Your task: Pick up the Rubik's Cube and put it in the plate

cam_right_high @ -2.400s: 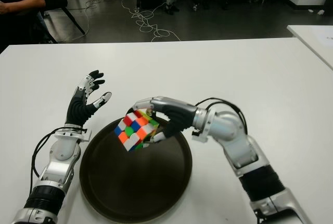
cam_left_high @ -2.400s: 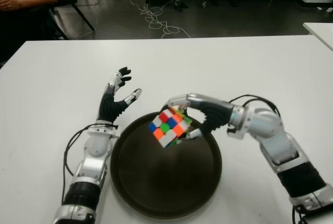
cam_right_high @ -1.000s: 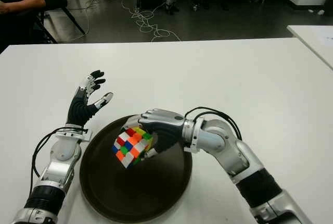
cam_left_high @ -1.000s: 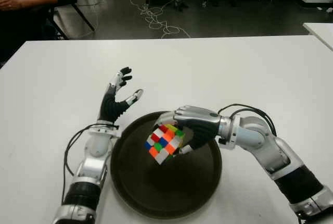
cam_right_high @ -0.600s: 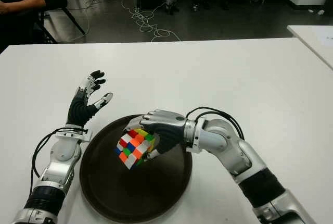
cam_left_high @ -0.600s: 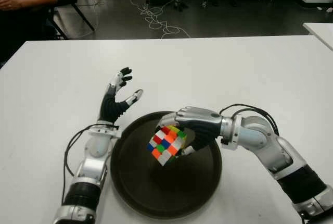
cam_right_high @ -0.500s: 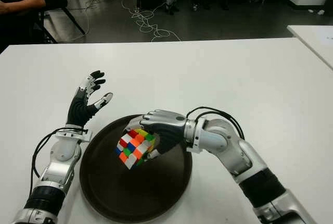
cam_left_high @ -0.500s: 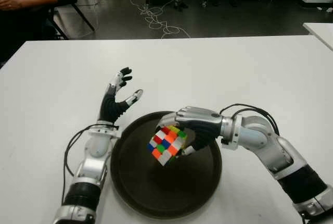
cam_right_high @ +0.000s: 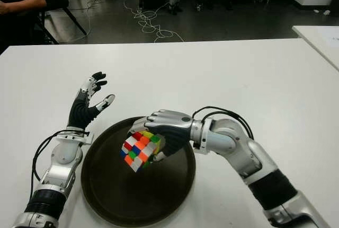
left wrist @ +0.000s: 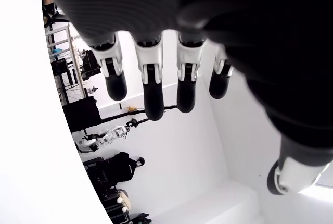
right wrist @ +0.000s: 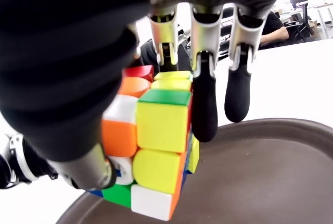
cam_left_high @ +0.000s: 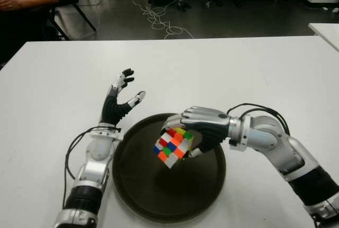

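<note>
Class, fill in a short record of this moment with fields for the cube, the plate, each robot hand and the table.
Cube: Rubik's Cube, tilted, gripped over the plate; whether it touches the plate cannot be told
Plate: dark round plate on the table, nothing lying loose in it
Right hand: right hand over the plate's far side, fingers closed on the cube
Left hand: left hand beside the plate, on its left, fingers spread, holding nothing
Table: white table
</note>
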Tool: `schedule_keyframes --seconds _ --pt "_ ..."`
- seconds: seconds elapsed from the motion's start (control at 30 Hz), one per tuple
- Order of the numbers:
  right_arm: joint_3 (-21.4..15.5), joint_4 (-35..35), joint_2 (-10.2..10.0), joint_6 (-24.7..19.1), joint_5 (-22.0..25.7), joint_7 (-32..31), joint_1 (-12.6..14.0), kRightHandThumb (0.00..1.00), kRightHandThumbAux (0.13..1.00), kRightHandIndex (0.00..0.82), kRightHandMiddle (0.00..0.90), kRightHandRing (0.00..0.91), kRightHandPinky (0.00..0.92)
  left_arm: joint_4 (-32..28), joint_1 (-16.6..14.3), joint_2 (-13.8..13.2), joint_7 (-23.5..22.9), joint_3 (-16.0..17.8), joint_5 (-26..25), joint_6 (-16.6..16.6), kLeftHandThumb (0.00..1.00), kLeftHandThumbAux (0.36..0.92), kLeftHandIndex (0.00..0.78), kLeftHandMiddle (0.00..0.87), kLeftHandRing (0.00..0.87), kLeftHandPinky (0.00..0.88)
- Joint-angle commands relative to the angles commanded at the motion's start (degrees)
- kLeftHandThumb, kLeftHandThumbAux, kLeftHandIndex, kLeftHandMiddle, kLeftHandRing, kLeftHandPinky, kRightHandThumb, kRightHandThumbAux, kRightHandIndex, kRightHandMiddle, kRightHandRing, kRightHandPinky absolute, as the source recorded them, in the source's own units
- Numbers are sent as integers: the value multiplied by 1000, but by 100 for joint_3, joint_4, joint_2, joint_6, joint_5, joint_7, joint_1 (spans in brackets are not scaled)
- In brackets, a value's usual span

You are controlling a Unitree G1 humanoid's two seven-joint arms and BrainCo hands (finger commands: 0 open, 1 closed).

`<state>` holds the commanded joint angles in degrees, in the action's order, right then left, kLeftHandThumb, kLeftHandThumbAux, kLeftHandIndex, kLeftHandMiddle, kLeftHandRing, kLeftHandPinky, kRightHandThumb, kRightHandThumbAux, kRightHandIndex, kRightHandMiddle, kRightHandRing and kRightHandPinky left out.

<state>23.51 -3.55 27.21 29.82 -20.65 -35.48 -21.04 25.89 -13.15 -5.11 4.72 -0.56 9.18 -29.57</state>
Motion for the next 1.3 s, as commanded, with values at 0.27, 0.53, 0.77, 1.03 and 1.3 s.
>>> schedule_keyframes --seconds 0.27,0.53,0.77,1.03,1.3 --pt "-43 -86 102 -113 29 -105 -11 662 750 394 276 311 330 -14 -6 1 -55 -4 -46 31 65 584 76 148 130 87" --pt "-97 -151 91 -136 64 -86 37 661 750 393 200 216 247 -19 2 -22 -83 -8 -34 9 64 593 77 142 120 79" --pt "-79 -155 148 -140 171 -240 19 273 801 215 120 114 124 -33 2 -11 -62 1 -28 -6 66 594 84 145 130 114" --pt "27 -96 231 -101 315 -660 -154 14 832 64 66 56 66 -21 4 38 -9 17 -48 -74 82 607 83 157 141 107" --pt "131 4 240 -216 547 -1065 -310 0 867 26 37 22 45 -40 13 61 -17 23 -75 -40 87 618 87 144 127 109"
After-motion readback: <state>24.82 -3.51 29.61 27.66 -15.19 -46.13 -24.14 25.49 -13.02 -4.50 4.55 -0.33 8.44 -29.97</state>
